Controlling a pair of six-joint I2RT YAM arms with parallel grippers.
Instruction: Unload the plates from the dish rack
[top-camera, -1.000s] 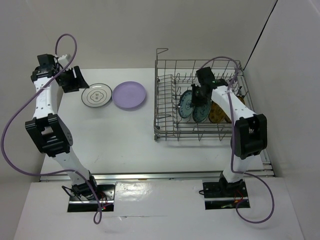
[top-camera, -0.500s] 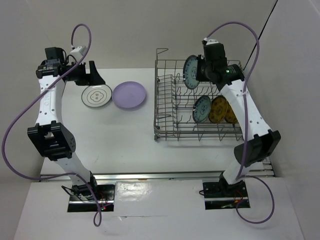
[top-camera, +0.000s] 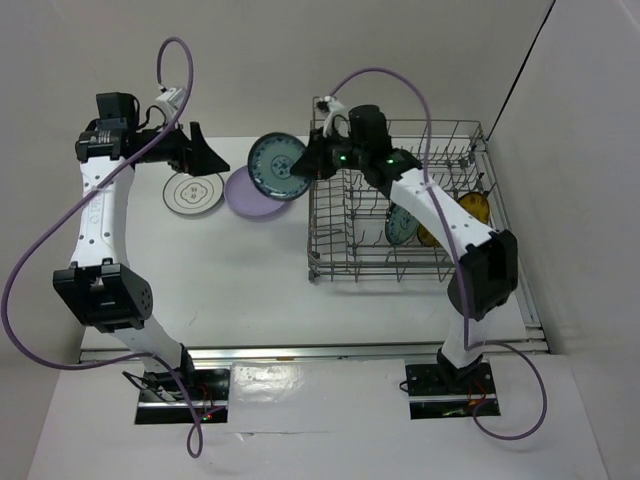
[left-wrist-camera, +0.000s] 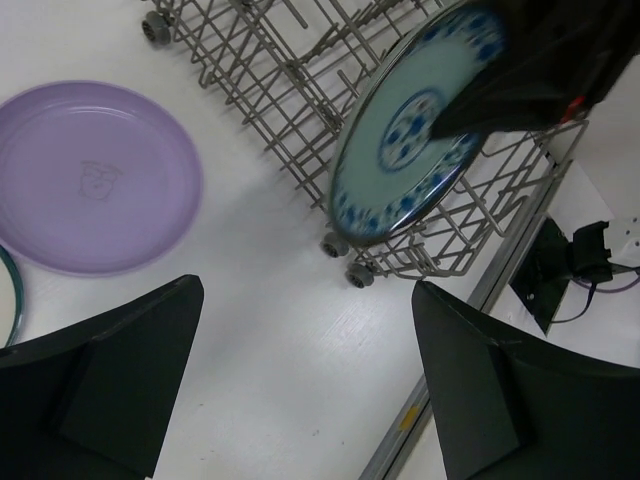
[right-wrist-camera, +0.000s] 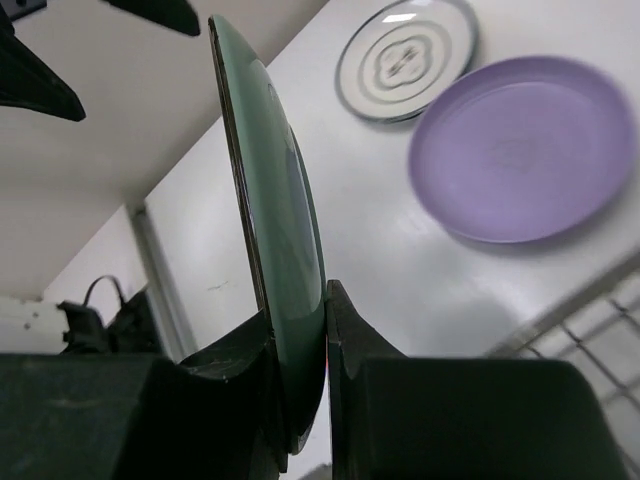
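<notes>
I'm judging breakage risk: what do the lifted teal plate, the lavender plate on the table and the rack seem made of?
Lifted teal plate: glazed ceramic probably, glossy sheen, printed blue pattern. Lavender plate: matte, maybe plastic or ceramic; unclear. Rack: grey metal wire, thin welded-looking rods.

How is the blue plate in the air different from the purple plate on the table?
The teal plate is patterned, smaller and held tilted by the right gripper; the lavender plate is plain, bigger and lies flat on the table. Both are round.
</notes>
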